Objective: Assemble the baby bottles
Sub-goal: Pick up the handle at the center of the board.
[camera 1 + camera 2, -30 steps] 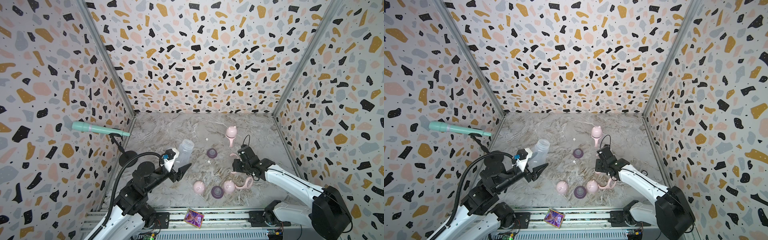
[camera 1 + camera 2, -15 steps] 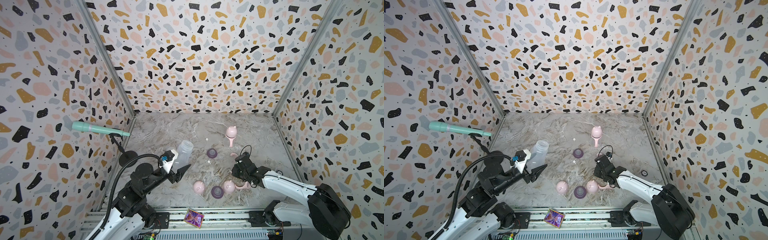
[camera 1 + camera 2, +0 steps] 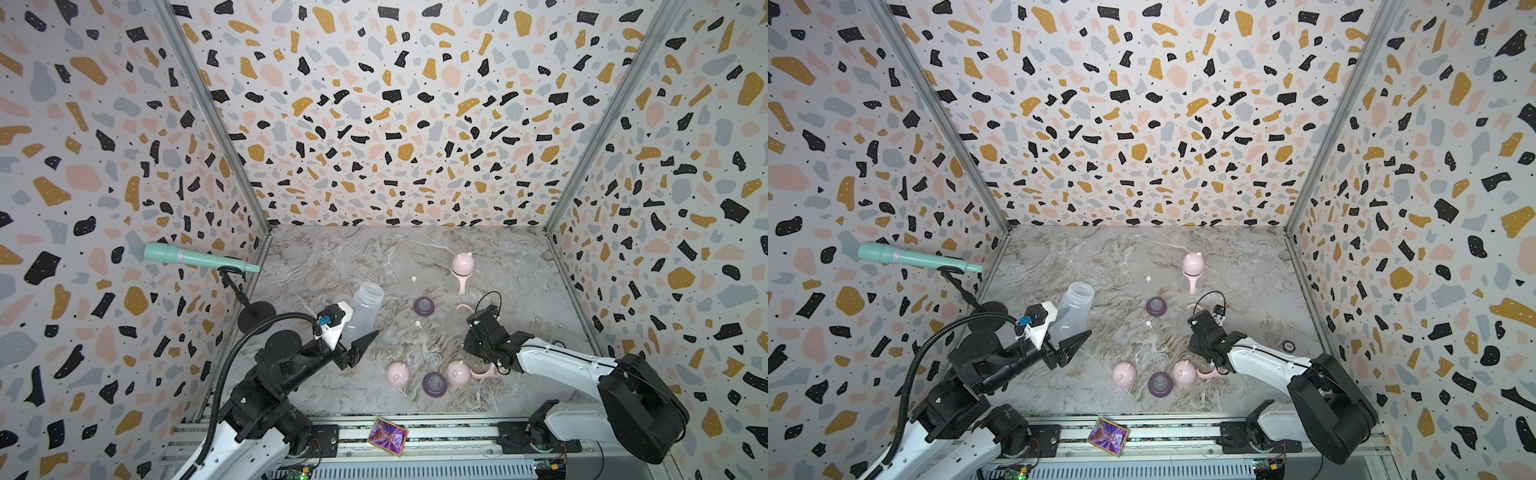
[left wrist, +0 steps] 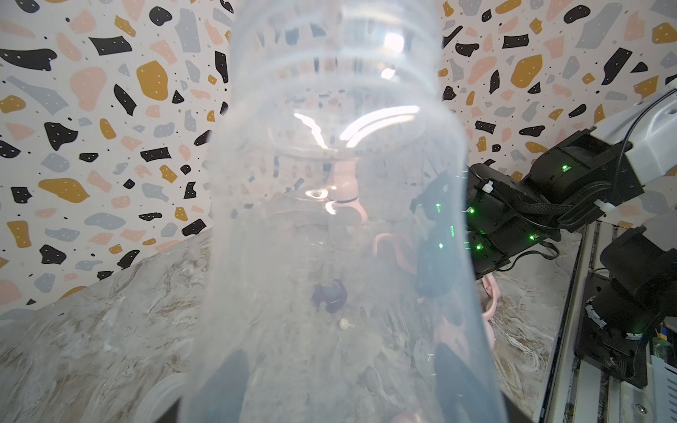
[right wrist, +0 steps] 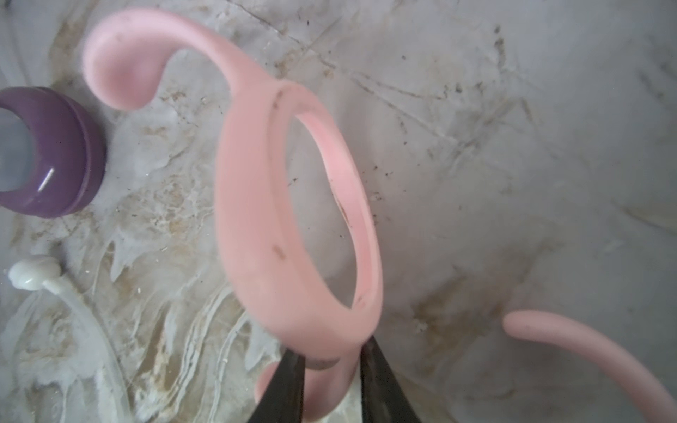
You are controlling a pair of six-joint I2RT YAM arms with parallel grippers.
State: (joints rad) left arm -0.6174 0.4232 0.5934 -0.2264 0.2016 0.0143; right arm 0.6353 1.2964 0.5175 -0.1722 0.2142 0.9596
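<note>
The right jaws are closing on the pink collar (image 5: 256, 219), its ring sticking out ahead of them; they have just come down to it. The left jaws are gripping the clear bottle (image 3: 365, 309).

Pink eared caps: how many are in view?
3. One cap tops the standing bottle at the back; two sit loose at the front, left and right of a purple ring. Arms may hide more.

A lab robot test booth. Terrazzo-print panels (image 3: 395, 124) box in a marble-look tabletop (image 3: 353, 257), an aluminium rail (image 3: 449, 432) along its front.
</note>
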